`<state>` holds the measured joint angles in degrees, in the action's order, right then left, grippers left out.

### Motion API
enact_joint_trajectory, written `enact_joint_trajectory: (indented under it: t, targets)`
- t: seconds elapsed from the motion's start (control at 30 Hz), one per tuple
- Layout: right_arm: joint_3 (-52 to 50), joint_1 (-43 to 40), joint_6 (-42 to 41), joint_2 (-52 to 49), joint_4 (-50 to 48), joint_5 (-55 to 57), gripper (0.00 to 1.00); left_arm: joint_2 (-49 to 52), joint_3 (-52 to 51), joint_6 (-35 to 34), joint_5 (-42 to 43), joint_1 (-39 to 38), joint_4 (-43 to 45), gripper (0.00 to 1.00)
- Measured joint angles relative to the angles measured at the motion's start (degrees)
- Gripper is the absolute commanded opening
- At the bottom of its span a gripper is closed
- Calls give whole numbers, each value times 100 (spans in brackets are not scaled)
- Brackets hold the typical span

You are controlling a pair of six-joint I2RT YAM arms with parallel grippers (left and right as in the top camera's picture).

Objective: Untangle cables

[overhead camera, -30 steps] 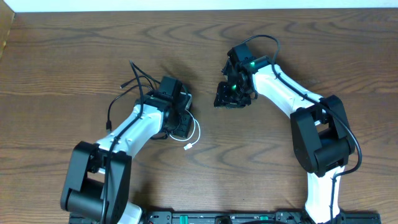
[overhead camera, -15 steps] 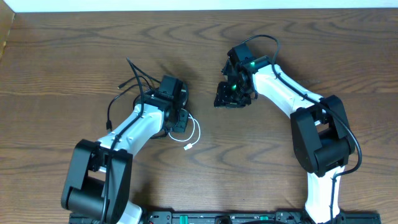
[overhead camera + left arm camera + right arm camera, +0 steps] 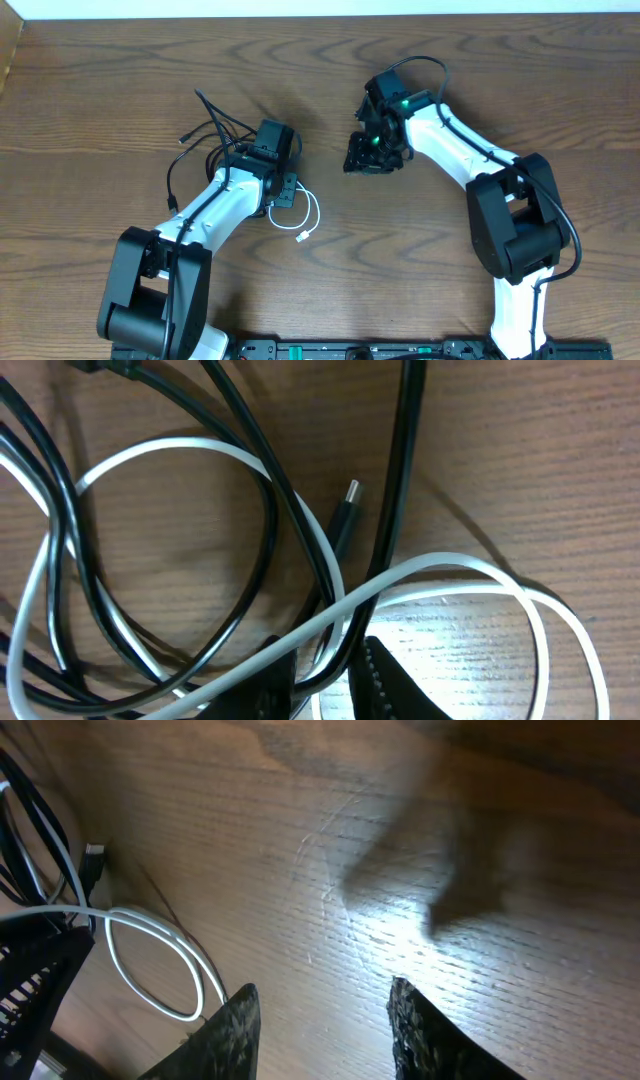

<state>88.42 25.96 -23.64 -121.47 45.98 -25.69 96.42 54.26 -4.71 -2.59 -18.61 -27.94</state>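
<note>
nothing separated yet: left pincer (image 3: pixel 325 650) nips black cable (image 3: pixel 405 480), white cable (image 3: pixel 455 563) crossing just above; right pincer (image 3: pixel 322 990) gapes empty.

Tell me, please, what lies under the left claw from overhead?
The white cable loops out from beneath the left claw, the black cable fans out beyond it; where they cross underneath is covered.

Glossy black cable (image 3: pixel 403 440), smooth white cable (image 3: pixel 160 447) — matt wood-grain table (image 3: pixel 550 440)
</note>
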Motion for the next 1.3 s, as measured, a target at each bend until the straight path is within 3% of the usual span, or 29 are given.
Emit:
enact_joint_trajectory:
  t: [0.23, 0.4, 0.5, 0.63, 0.8, 1.0, 1.13, 1.3]
  targets:
    - [0, 184, 63, 0, -44, 0, 38, 66, 0, -258, -413, 0, 83, 19]
    - [0, 264, 87, 0, -66, -2, 31, 101, 0, -468, -549, 31, 96, 19]
    - [0, 293, 87, 0, -85, -2, 31, 101, 0, -654, -555, 166, 96, 26]
    - [0, 365, 87, 0, -173, -2, 30, 101, 0, -942, -579, 463, 94, 27]
    - [0, 509, 140, 0, -389, -7, 16, 101, 0, -1163, -474, 804, 92, 28]
    - [0, 748, 494, 0, -839, -13, 42, 101, 0, -1202, -282, 929, -15, 31]
    - [0, 866, 671, 0, -1073, -37, 49, 87, 0, -1204, -146, 1143, -114, 35]
    - [0, 874, 1233, 0, -1331, -557, 50, -37, 0, -1220, 282, 1582, -184, 42]
